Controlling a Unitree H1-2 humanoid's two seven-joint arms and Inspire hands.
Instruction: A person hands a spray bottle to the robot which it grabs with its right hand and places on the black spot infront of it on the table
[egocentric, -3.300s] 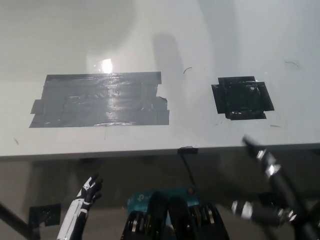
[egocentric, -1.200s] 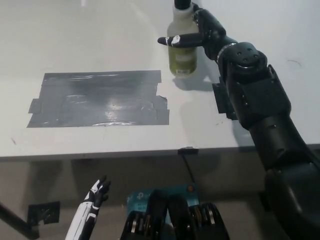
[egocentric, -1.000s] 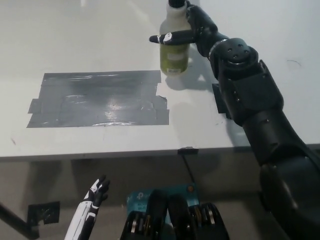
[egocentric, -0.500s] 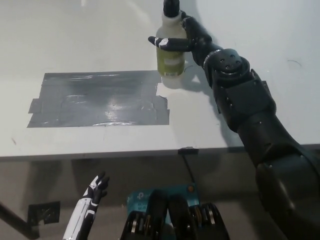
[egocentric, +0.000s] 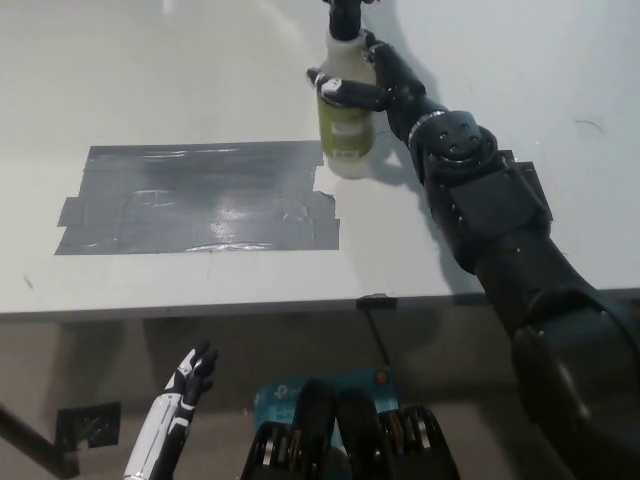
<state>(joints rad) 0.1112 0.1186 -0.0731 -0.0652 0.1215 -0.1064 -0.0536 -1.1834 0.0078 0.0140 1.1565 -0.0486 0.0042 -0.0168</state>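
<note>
The black right hand wraps its fingers around the upright spray bottle, which is held above the white table just past the top right corner of the grey tape patch, while the white left hand hangs open below the table edge.

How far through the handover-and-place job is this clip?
Done: the right robot hand is closed on the spray bottle. In hand: it is over the table, beside the grey tape patch. Left: placing it on the black spot, mostly arm-covered. Left robot hand rests low.
</note>
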